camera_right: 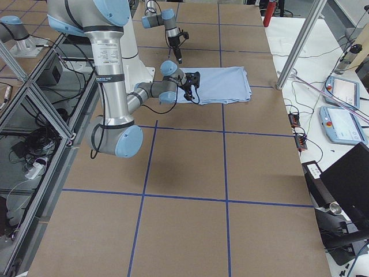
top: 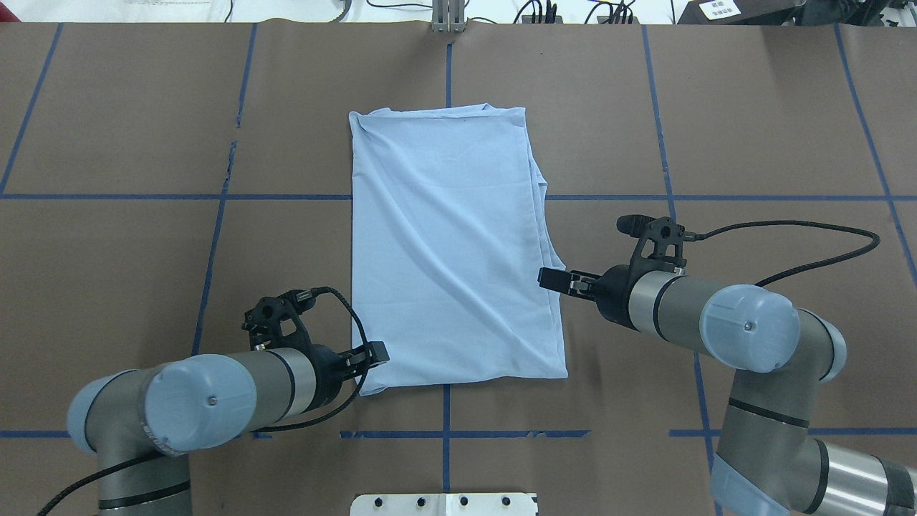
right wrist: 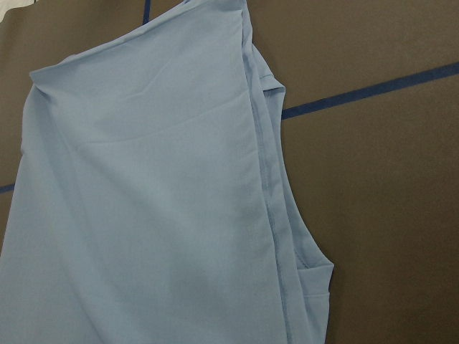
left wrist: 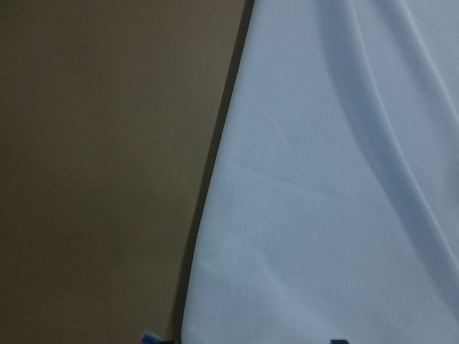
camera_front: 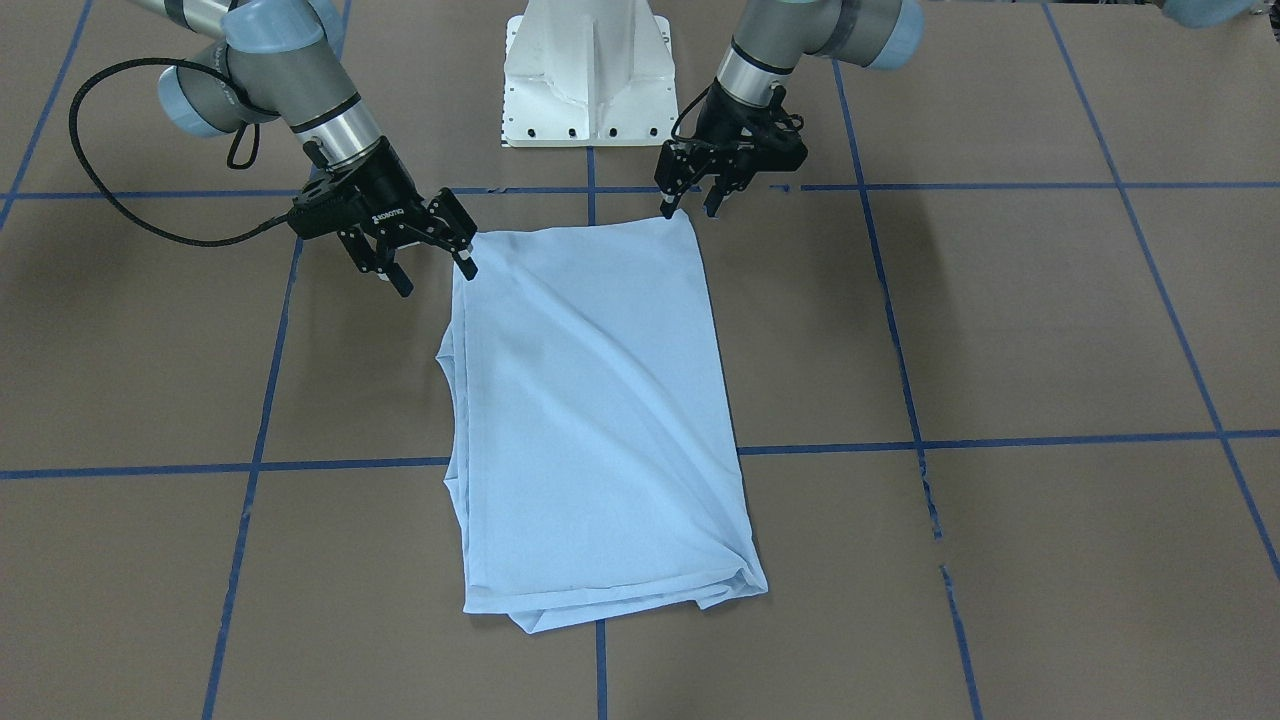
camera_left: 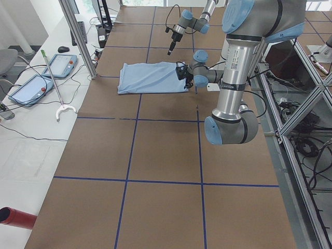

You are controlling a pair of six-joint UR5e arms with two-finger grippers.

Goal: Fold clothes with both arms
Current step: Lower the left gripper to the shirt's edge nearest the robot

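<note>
Even overhead light, soft shadows

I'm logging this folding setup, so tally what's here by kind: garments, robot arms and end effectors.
Garments: 1, the pale blue t-shirt
Robot arms: 2, the left arm and the right arm
End effectors: 2, the left end effector and the right end effector
Total: 5

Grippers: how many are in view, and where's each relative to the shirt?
2. Left gripper, open, at the t-shirt's near-left corner; right gripper, open, beside its right edge. Neither is hidden.
</note>
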